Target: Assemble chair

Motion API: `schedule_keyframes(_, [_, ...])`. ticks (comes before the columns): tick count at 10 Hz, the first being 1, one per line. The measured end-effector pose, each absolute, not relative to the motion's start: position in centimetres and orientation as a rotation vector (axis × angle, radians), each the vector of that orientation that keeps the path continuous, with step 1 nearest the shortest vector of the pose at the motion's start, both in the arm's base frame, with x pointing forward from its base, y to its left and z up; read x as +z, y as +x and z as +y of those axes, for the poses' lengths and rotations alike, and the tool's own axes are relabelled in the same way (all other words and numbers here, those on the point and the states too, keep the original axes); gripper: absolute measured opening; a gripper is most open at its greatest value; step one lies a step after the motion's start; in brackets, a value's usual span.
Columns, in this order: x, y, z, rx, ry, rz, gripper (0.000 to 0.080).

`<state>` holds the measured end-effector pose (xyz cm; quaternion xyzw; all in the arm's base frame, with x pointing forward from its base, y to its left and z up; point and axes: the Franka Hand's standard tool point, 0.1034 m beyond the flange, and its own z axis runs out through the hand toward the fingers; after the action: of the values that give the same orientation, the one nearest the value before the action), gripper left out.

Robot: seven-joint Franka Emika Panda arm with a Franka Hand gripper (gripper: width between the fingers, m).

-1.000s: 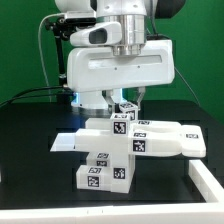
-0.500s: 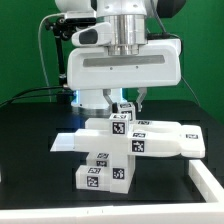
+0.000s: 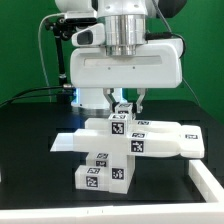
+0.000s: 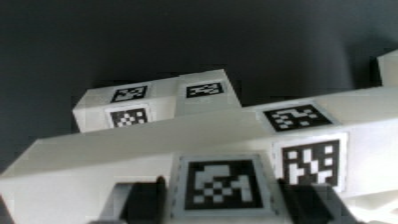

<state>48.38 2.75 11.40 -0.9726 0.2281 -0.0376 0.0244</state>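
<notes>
While the gripper (image 3: 124, 100) hangs low over the chair (image 3: 128, 142), I read its jaws as partly closed, one to each side of a small tagged block (image 3: 122, 108) at the top of the stack. They seem to pinch it, though I cannot see the contact itself.

In the wrist view the same tagged block (image 4: 219, 182) sits right between the dark fingertips (image 4: 128, 200). Beyond it, the white slabs of the chair spread outward below the hand.

My judgement: several chunky pieces are already joined into one body resting on the black table (image 3: 30, 150) directly beneath the hand. The current piece looks mid-fitting, so assembly is well underway but not finished. I cannot tell which parts remain.
</notes>
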Motion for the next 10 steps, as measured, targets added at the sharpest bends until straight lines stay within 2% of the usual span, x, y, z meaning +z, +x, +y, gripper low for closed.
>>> schedule_keyframes(4, [11.34,48.34,2.99,-0.099,-2.887,1.039,0.0287])
schedule_keyframes(6, [11.41,48.42,2.88,-0.075,-2.701,1.403,0.0287])
schedule_keyframes(8, [11.35,48.39,2.91,-0.069,-2.668,1.459,0.0287])
schedule_keyframes(9, [11.33,48.38,2.90,-0.070,-2.683,1.431,0.0433])
schedule_keyframes(10, [11.27,48.35,2.90,-0.071,-2.705,1.395,0.0433])
